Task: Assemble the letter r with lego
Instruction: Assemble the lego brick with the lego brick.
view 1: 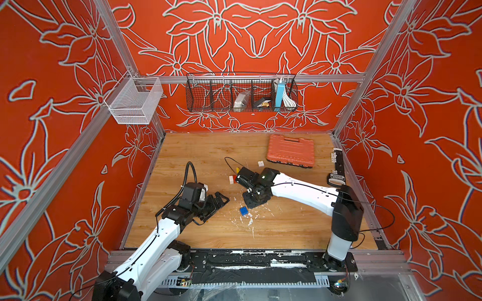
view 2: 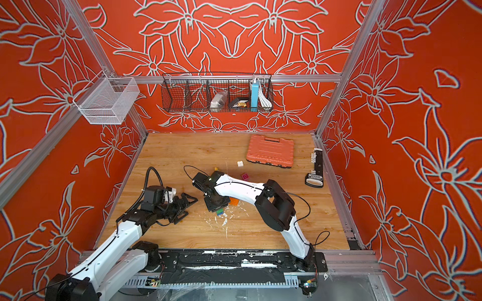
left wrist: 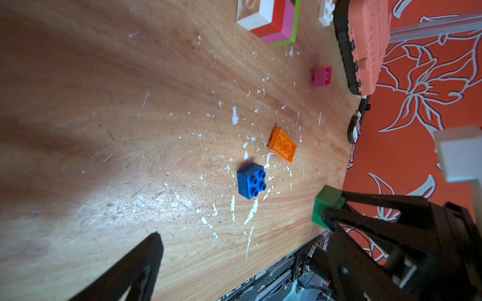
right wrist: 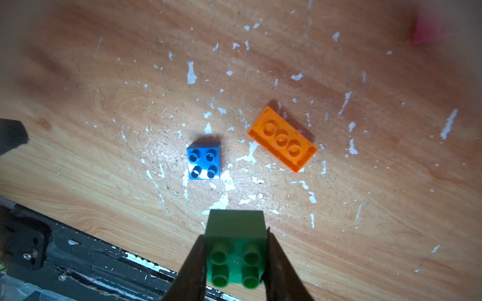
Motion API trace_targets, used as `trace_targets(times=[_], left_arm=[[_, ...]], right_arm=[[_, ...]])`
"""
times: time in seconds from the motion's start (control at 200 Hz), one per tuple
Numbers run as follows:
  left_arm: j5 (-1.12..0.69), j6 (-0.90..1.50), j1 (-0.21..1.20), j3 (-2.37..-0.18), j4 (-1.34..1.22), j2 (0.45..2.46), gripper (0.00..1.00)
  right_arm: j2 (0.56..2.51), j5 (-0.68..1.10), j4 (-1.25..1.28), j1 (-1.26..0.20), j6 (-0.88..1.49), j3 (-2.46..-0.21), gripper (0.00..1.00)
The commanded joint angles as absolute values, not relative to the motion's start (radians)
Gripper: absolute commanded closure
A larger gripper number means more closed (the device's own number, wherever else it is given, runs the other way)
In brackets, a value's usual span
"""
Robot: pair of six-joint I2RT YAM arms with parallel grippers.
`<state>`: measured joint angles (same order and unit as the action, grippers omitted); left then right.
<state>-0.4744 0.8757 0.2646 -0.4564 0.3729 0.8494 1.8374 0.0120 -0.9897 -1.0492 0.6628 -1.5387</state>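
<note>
Green brick (right wrist: 236, 224) is pinched tight in the right gripper (right wrist: 235, 242) over the wooden table (right wrist: 104, 182), and the square blue brick (right wrist: 204, 163) lies studs-up just ahead of its jaws, much nearer than the left gripper (view 2: 186, 207), spread wide and empty.

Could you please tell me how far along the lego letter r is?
Done: a white, red, pink and lime stack is joined. In hand: right gripper shut on green brick; left gripper open, empty. Left: blue brick, orange brick and magenta brick lie loose.
</note>
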Motion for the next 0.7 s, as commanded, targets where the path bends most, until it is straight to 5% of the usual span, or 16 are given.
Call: trace_targets(times=[0.0, 0.696], left_arm=[[-0.509, 0.936, 0.248, -0.432, 0.29, 0.847, 0.01], [-0.584, 0.918, 0.12, -0.383, 0.309, 0.816, 0.04]], right_arm=[[1.891, 0.032, -1.037, -1.073, 0.666, -1.593, 1.0], [2.068, 0.048, -1.011, -1.071, 0.64, -1.686, 1.0]])
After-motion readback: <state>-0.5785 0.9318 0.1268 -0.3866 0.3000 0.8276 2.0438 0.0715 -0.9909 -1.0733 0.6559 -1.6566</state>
